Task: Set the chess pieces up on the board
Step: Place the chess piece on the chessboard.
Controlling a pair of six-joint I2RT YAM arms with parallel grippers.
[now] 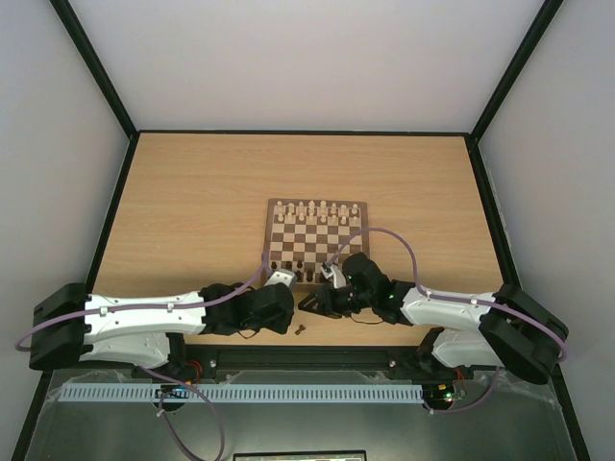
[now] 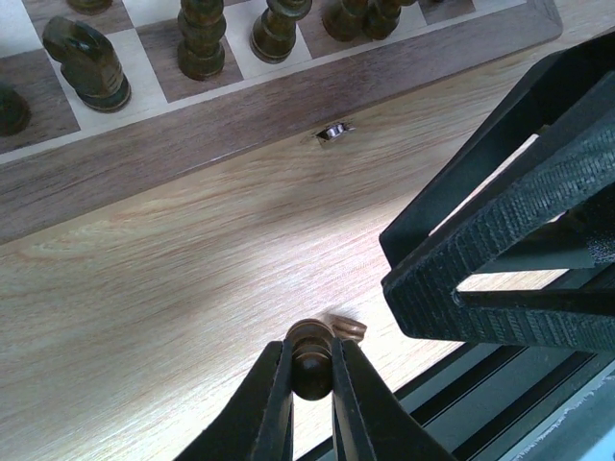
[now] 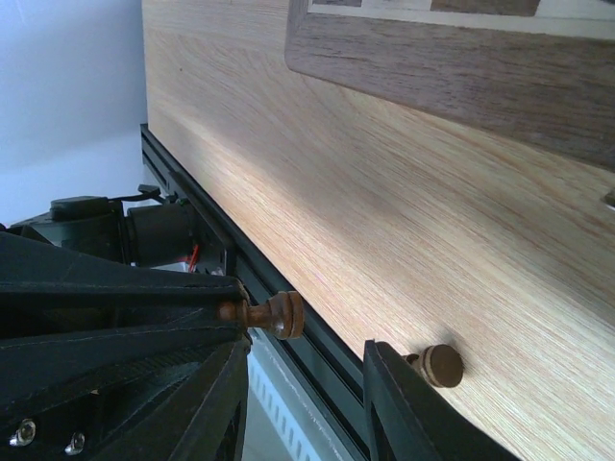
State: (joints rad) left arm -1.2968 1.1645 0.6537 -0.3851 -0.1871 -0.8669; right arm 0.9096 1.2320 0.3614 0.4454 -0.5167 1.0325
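Observation:
My left gripper (image 2: 312, 370) is shut on the head of a dark brown pawn (image 2: 311, 353), held just above the table near its front edge. In the right wrist view that pawn (image 3: 277, 315) sticks out sideways from the left fingers. A second dark piece (image 2: 350, 329) lies on the wood beside it (image 3: 438, 365), also in the top view (image 1: 301, 329). My right gripper (image 3: 303, 394) stands open, nothing between its fingers, close to the right of the left gripper (image 1: 291, 322). The board (image 1: 317, 240) carries pale pieces on its far rows and dark pieces (image 2: 202, 43) along its near edge.
The right gripper's black ribbed fingers (image 2: 519, 250) fill the right of the left wrist view. A small metal clasp (image 2: 334, 131) sits on the board's near border. The black rail of the table's front edge (image 3: 317, 355) runs on the near side of both grippers.

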